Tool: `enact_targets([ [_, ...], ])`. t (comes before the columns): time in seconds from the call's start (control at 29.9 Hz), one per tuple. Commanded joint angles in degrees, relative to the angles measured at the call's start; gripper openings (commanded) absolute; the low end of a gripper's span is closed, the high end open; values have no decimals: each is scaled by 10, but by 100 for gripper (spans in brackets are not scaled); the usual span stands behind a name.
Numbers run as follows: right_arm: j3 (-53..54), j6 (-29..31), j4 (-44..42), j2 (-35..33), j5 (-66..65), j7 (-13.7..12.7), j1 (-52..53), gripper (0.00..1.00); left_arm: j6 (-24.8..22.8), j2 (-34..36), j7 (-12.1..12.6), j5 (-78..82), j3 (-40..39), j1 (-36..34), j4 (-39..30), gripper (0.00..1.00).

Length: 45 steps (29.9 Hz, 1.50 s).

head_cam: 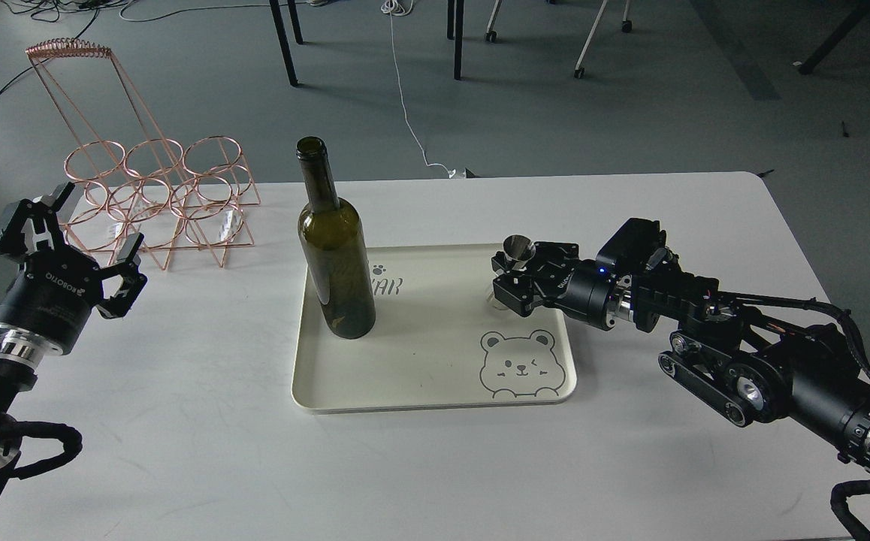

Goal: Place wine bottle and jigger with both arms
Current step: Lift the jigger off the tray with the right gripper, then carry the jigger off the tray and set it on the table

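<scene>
A tall dark olive-green wine bottle (pixel 334 255) stands upright on the left part of a cream tray (pixel 420 376). The small steel jigger (pixel 515 255) is held in my right gripper (pixel 509 282), which is shut on it and lifts it a little above the tray's right part. Its lower cone is hidden by the fingers. My left gripper (pixel 74 240) is open and empty, far left of the bottle, over the table's left edge.
A copper wire bottle rack (pixel 157 199) stands at the back left of the white table (pixel 435 466). The tray shows a bear drawing (pixel 518 364) at its front right. Chair and table legs stand on the floor beyond.
</scene>
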Motion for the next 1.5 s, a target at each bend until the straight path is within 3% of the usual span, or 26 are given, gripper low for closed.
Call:
enact_targets([
  [0.0,20,-3,3,-21,5,0,15,16,1,-2,0,0,0,0,0,98],
  [0.47,78,-9,22,-126,94,0,-32,16,0,-5,1,0,1,0,0,98],
  [1.47,93,-51,-15,-163,119,0,-139,17,1,-6,1,1,4,0,0,98],
])
